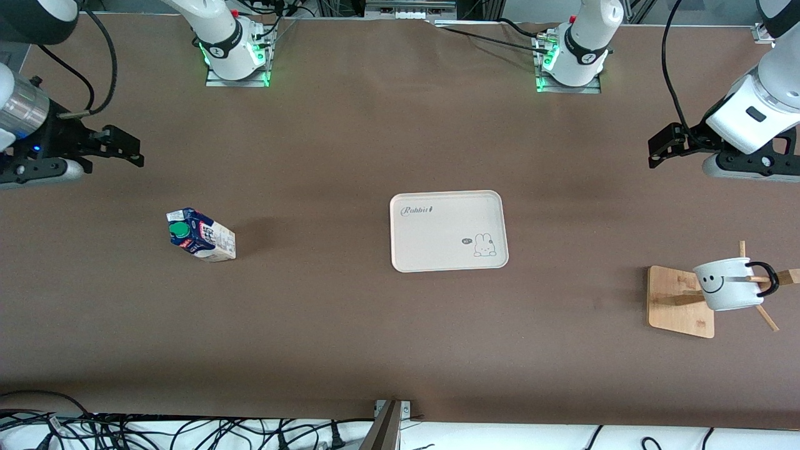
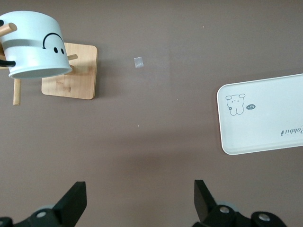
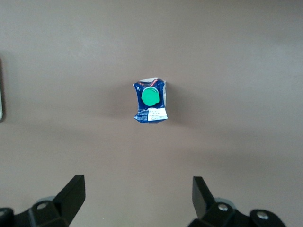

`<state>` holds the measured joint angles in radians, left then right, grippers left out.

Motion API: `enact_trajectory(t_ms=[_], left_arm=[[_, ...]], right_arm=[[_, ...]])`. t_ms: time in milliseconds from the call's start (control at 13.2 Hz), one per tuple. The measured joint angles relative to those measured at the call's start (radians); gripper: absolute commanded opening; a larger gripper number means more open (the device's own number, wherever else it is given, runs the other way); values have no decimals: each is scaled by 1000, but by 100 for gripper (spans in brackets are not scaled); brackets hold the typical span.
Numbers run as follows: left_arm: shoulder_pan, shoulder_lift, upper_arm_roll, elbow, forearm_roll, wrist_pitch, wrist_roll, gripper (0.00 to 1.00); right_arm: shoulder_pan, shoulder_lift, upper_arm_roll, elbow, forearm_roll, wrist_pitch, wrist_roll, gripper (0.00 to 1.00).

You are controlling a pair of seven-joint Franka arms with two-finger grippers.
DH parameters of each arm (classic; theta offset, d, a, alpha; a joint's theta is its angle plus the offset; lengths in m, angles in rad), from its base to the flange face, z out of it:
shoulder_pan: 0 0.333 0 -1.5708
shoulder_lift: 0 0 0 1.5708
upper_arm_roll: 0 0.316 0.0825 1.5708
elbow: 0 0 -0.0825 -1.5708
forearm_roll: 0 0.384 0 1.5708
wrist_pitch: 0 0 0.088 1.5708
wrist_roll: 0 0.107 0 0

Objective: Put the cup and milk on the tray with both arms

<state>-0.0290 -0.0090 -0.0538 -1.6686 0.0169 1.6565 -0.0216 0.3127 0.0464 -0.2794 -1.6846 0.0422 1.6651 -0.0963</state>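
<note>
On the brown table [image 1: 350, 325] the cream tray [image 1: 437, 215] lies mid-table. The milk [image 1: 201, 235] stands toward the right arm's end; the smiley cup [image 1: 728, 284] hangs on a wooden rack [image 1: 678, 300] toward the left arm's. Left gripper [image 1: 655, 150] and right gripper [image 1: 134, 153] hover with fingers spread, holding nothing.

Both arms raised over counter ends. Left gripper [image 1: 655, 152] at 3 o'clock, jaws apart. Right gripper [image 1: 132, 150] at 9 o'clock, jaws apart.
</note>
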Motion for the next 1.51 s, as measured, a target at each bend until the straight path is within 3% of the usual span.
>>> enact_trajectory(t_ms=[453, 906, 1208, 1283, 1509], left_arm=[[-3, 57, -1, 67, 0, -34, -2, 100], [-1, 199, 1, 198, 0, -50, -6, 100], [26, 232, 12, 194, 0, 30, -100, 100], [37, 226, 13, 173, 0, 79, -119, 100], [68, 148, 13, 2, 0, 288, -181, 100]], right_arm=[[2, 160, 0, -145, 0, 295, 3, 100], [4, 245, 3, -177, 15, 399, 9, 98], [4, 260, 3, -189, 15, 416, 10, 82], [4, 260, 3, -190, 15, 418, 11, 72], [4, 262, 3, -190, 16, 418, 12, 55]])
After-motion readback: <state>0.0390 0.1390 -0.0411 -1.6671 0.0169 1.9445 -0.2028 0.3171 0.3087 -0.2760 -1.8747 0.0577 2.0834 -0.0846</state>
